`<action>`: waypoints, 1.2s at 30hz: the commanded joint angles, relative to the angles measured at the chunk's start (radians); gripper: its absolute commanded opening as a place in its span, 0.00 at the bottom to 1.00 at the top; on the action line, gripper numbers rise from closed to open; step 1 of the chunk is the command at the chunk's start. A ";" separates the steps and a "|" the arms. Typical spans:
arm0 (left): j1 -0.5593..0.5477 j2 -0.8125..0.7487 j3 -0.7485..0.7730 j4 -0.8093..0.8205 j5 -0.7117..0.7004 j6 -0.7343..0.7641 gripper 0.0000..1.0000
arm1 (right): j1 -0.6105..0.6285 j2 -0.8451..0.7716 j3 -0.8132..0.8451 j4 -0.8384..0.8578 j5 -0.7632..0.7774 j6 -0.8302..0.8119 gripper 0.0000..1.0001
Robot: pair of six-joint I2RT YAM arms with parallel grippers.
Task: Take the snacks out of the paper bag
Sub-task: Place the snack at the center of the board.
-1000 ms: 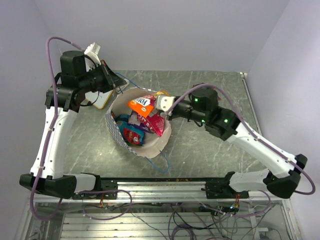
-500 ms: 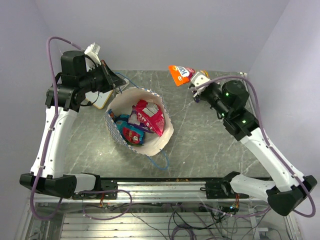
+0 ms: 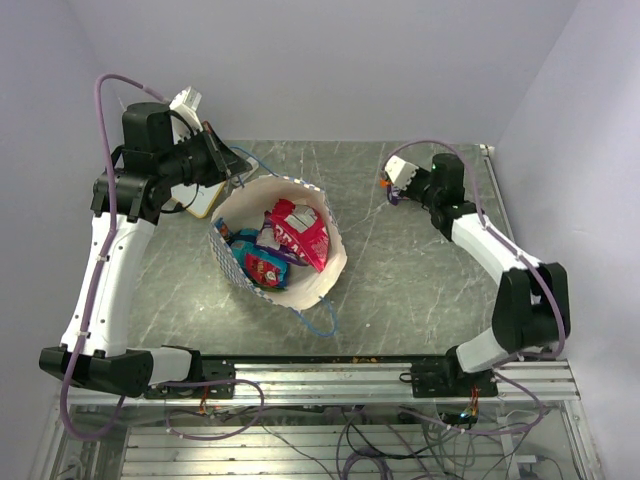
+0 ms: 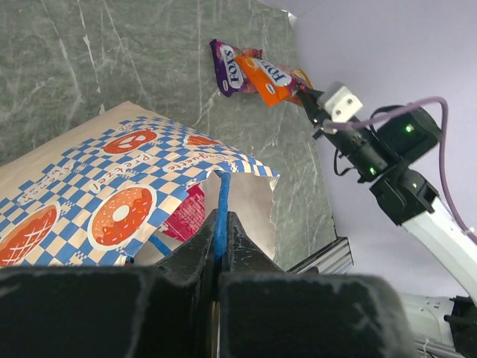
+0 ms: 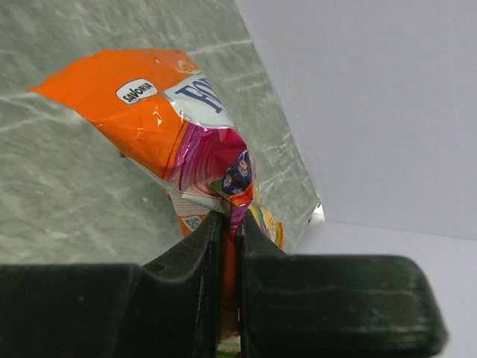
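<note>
The paper bag point(image 3: 236, 270) stands open at the table's centre-left; its checkered side point(image 4: 89, 201) fills the left wrist view. My left gripper point(image 3: 228, 166) is shut on its blue cord handle point(image 4: 221, 205), holding the back rim up. In the bag lie a large red-pink packet point(image 3: 298, 235), a small red one point(image 3: 265, 268) and a blue one. At the back right, my right gripper point(image 3: 387, 187) is shut on an orange snack packet point(image 5: 145, 104), low over the table. A purple packet point(image 4: 227, 58) lies beside the orange one point(image 4: 272, 76).
A wooden-framed whiteboard point(image 3: 205, 203) lies under the left arm at the back left. The bag's other blue handle point(image 3: 322, 328) hangs toward the near edge. The orange packet's yellowish other end shows behind the right jaws. The back wall stands close behind the right gripper.
My right gripper lifted the orange packet out of the bag and carried it to the back right of the table. The left gripper held still on the handle.
</note>
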 commanded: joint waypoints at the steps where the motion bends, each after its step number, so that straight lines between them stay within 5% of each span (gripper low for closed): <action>1: -0.004 -0.025 0.004 0.011 0.016 0.012 0.07 | -0.054 0.103 0.115 0.067 -0.061 -0.151 0.00; 10: -0.007 -0.015 0.018 0.001 0.008 0.028 0.07 | -0.098 0.303 0.213 0.098 -0.082 -0.204 0.00; 30: -0.013 -0.010 0.020 -0.003 0.006 0.041 0.07 | -0.124 0.433 0.005 0.223 -0.076 -0.152 0.00; 36: -0.023 -0.009 0.016 -0.006 0.004 0.046 0.07 | -0.142 0.421 -0.058 0.275 -0.078 -0.123 0.23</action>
